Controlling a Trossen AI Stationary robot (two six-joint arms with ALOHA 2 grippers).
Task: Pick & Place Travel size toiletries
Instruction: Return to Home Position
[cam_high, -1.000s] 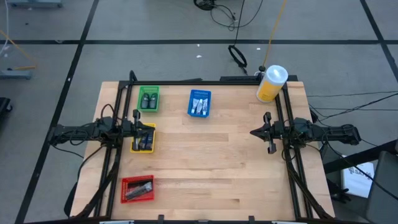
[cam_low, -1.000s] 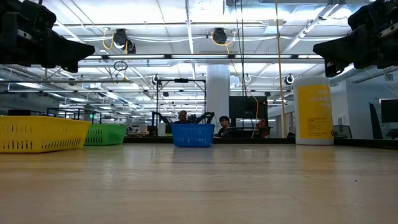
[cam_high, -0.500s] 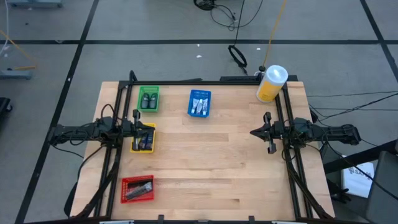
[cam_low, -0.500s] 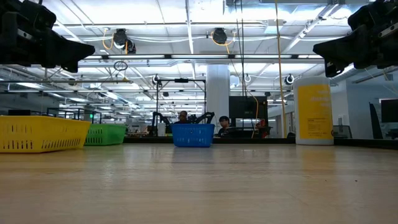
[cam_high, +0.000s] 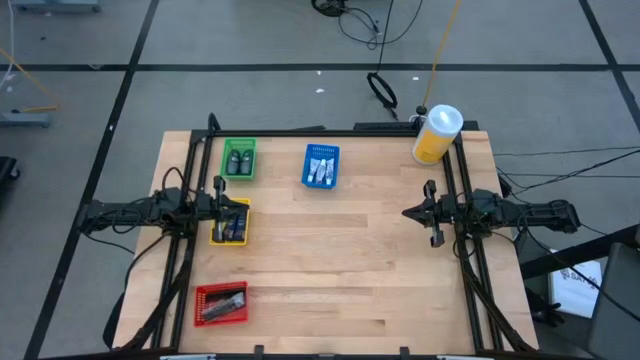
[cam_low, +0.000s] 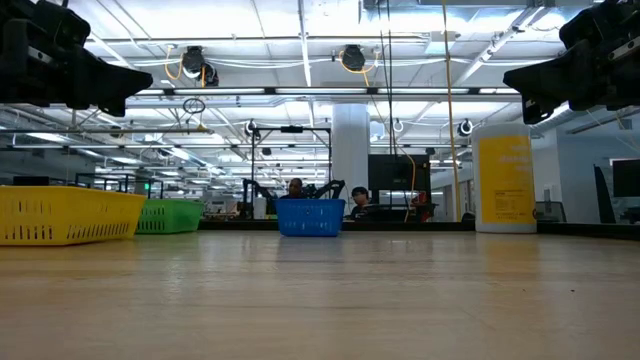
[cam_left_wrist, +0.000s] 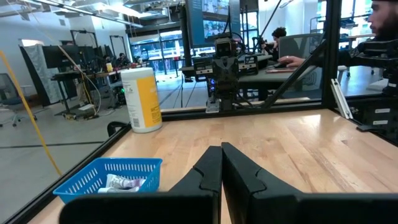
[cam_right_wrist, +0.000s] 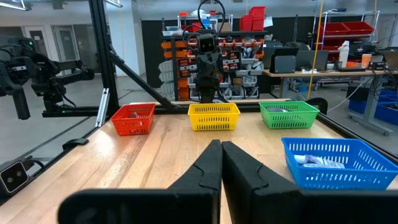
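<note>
The travel size toiletries lie in four small trays: dark bottles in the green tray, whitish tubes in the blue tray, dark items in the yellow tray, and grey packets in the red tray. My left gripper hovers level above the yellow tray at the table's left side, shut and holding nothing. My right gripper hovers level at the table's right side, also shut and holding nothing. Both sit high above the tabletop in the low view.
A big yellow canister with a white lid stands at the far right corner. A black frame borders the wooden table. People sit at desks in the room beyond the far edge. Bare wood spans the middle.
</note>
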